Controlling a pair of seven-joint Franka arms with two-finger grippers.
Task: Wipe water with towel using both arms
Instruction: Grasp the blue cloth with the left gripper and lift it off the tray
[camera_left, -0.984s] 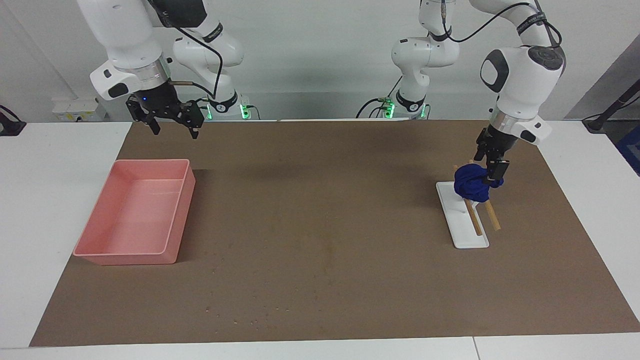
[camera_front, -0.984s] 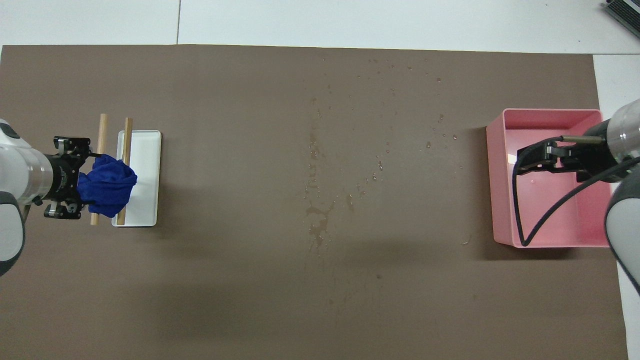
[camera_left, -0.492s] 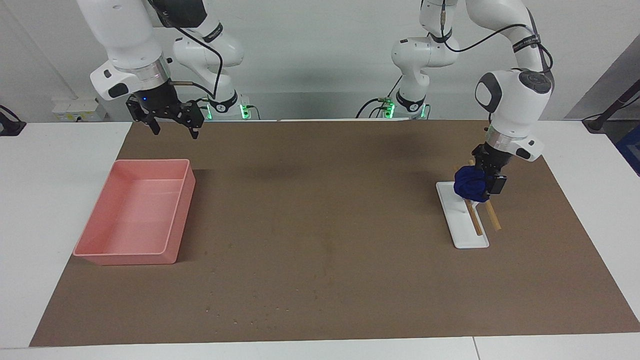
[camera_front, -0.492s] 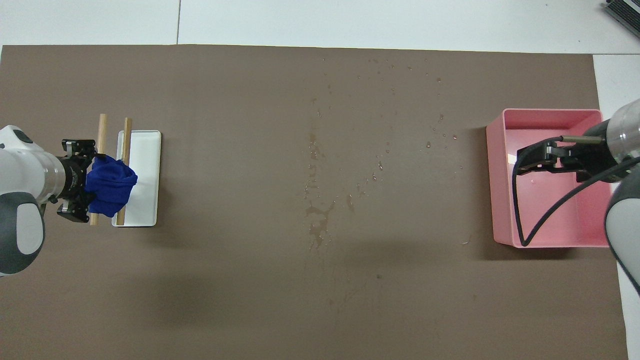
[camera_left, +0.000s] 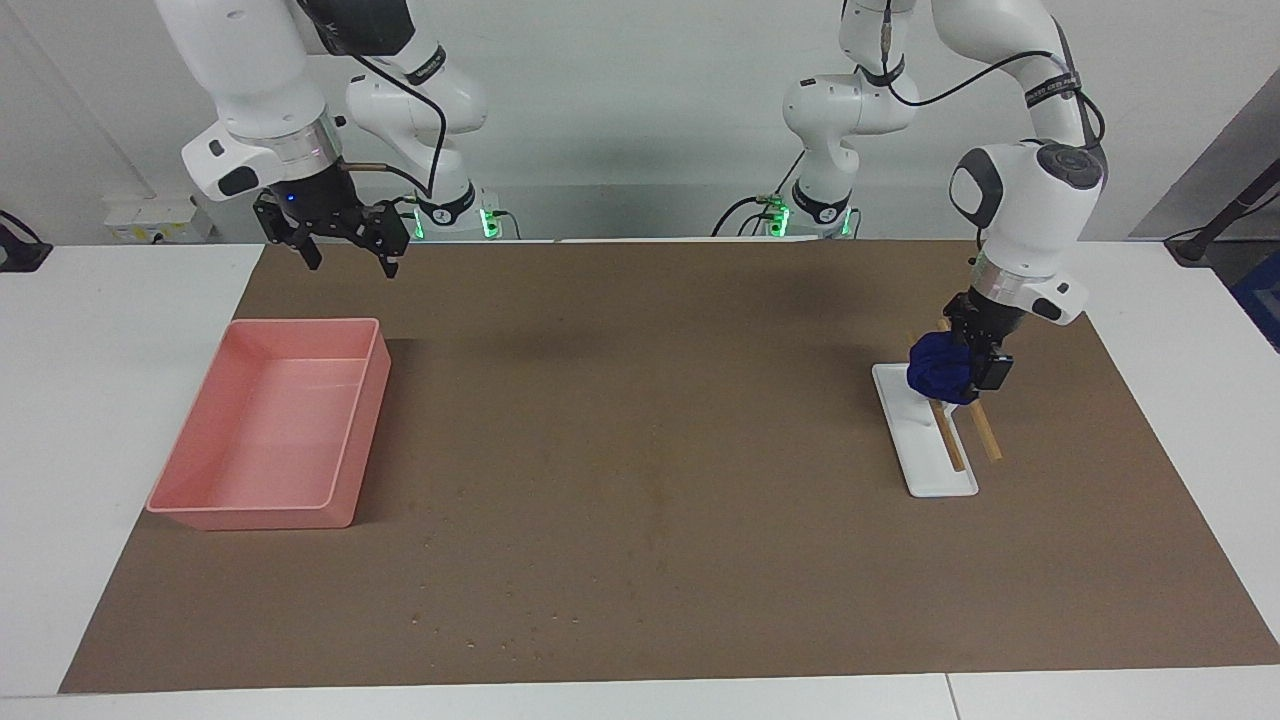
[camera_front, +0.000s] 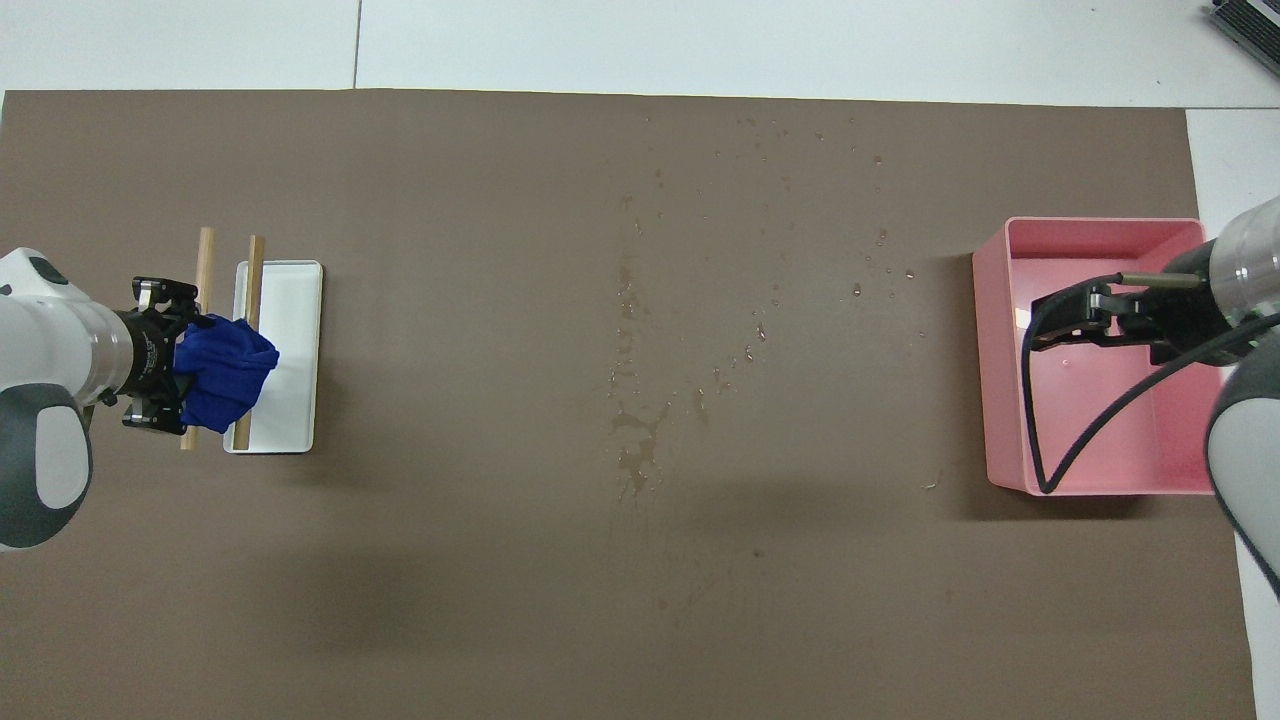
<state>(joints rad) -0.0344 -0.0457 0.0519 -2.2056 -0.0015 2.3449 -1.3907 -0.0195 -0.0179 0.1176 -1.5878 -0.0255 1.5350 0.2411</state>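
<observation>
Camera layout: two fixed high views, half a turn apart.

The facing view looks from high across the table toward both arm bases at the top of the frame, taking in the whole brown mat (camera_left: 640, 470) at a distance. The overhead view looks steeply down from above the robots' end, arms entering at the left and right edges. Both share the mat, the pink tray (camera_left: 345, 450) (camera_front: 1000, 350) at frame left versus frame right, and the white rack (camera_left: 915, 450) (camera_front: 295, 300) mirrored likewise.
</observation>
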